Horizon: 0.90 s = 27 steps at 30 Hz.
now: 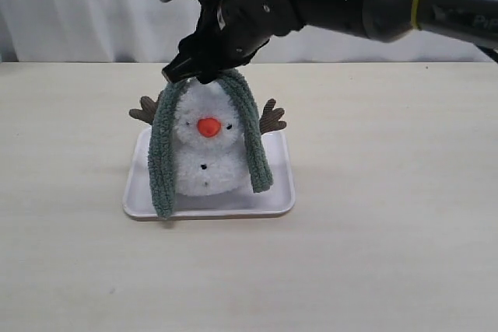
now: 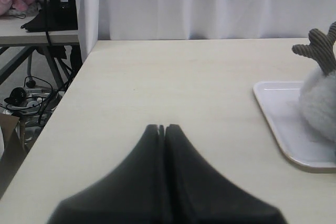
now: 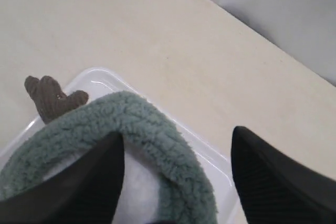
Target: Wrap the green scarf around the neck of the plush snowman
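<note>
Green scarf (image 1: 162,161) arches over upright plush snowman (image 1: 204,162), ends hanging down; right gripper (image 3: 177,132) spread apart, left gripper (image 2: 161,127) closed.

I read the green scarf (image 1: 162,161) as fuzzy ribbed knit, the plush snowman (image 1: 204,165) as fluffy pile, the tray (image 1: 285,192) as glossy plastic, the table (image 1: 389,239) matt.

The snowman (image 1: 204,162), fluffy white with an orange nose and brown twig arms, sits upright on a tray (image 1: 284,192). The grey-green scarf (image 1: 162,157) arches over its head, both ends hanging down its sides.
</note>
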Motion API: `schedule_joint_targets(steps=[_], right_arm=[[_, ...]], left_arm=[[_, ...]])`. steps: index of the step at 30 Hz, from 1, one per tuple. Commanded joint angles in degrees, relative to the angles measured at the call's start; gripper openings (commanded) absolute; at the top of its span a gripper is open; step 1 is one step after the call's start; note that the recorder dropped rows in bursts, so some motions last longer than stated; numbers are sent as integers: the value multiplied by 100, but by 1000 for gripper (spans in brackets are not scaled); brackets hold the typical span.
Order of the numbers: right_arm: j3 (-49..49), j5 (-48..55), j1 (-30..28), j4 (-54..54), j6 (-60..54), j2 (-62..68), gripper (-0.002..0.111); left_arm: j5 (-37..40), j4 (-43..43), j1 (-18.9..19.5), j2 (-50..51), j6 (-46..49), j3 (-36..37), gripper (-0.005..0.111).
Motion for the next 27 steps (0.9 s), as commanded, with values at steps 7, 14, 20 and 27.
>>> schedule_joint_targets(steps=[7,14,20,27], right_arm=[[-505,991,-435,1433,-1199,13,33],[-505,635,-435,2257,-2258,82,4],[-505,600,-472,1754,-1876,381,4],[-505,620,-509,1032,-1432,533,4]], left_arm=[[-69,-17,2,-16,0,14,0],[-58,-17,2,-16,0,14,0],[-58,-17,2,-16,0,14,0],[-58,-17,2,-16,0,14,0]])
